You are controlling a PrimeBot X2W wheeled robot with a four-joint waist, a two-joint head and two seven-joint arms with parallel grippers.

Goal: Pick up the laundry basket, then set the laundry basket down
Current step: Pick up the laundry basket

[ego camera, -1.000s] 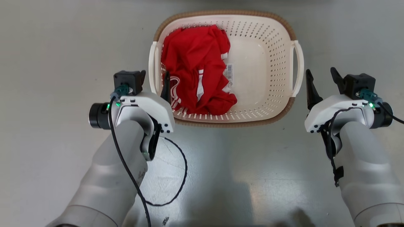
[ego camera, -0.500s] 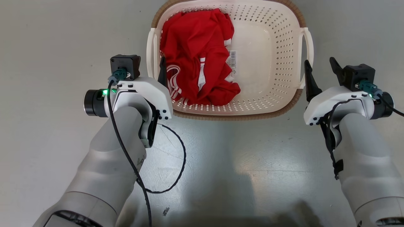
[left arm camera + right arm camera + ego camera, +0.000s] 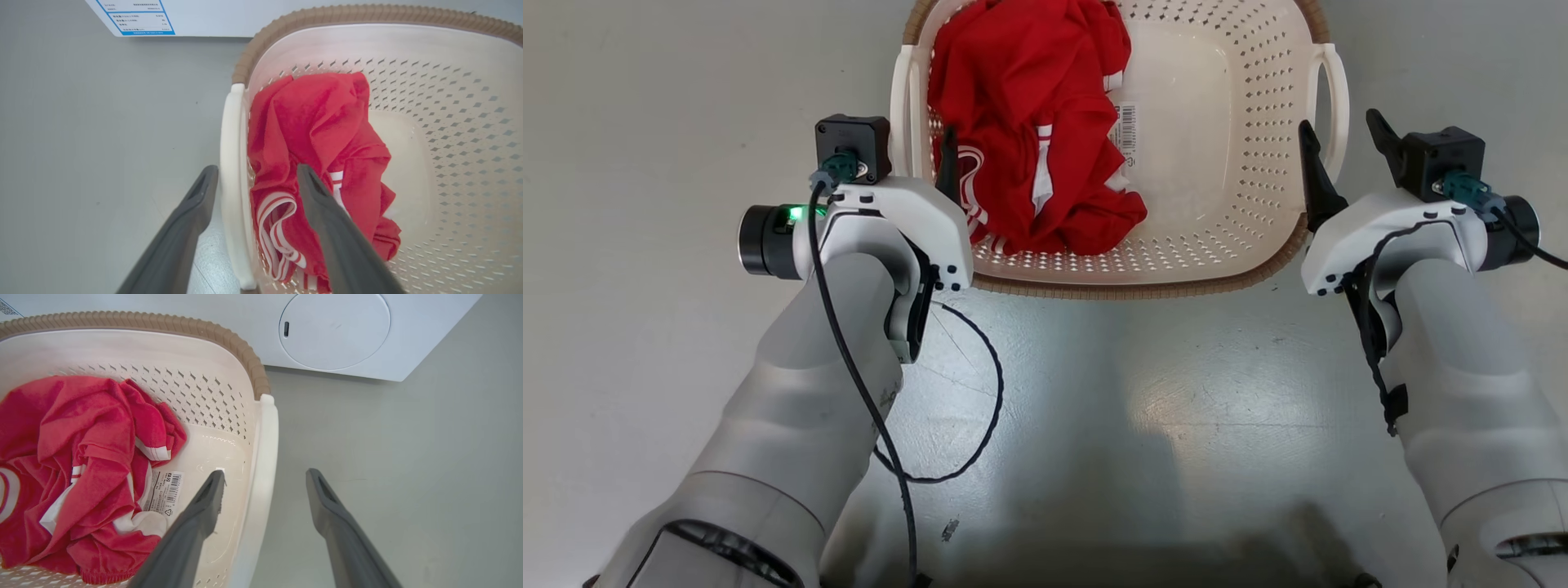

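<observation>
Left hand (image 3: pixel 257 171): jaws wide, holding nothing. It straddles the left handle (image 3: pixel 233 183) of the basket (image 3: pixel 1143 287). The outer finger is over the floor (image 3: pixel 645 122) just beside the handle. The inner finger is inside the basket, over the red garment (image 3: pixel 1029 122). Contact between fingers and handle cannot be confirmed. A black cable (image 3: pixel 980 408) loops from the left wrist above the floor.

Basket: stands on the grey floor between the two hands, at the top centre of the head view, its far rim cut off there. The red garment with white stripes lies crumpled in the left half. A barcode label (image 3: pixel 1127 131) shows on the bare bottom just beside the garment.

Right hand (image 3: pixel 265 473): jaws wide, holding nothing. It straddles the right handle (image 3: pixel 265 428); the inner finger is inside the basket wall, the outer finger over the floor. Contact cannot be confirmed.

A white washing machine (image 3: pixel 335 330) stands on the floor beyond the basket.
</observation>
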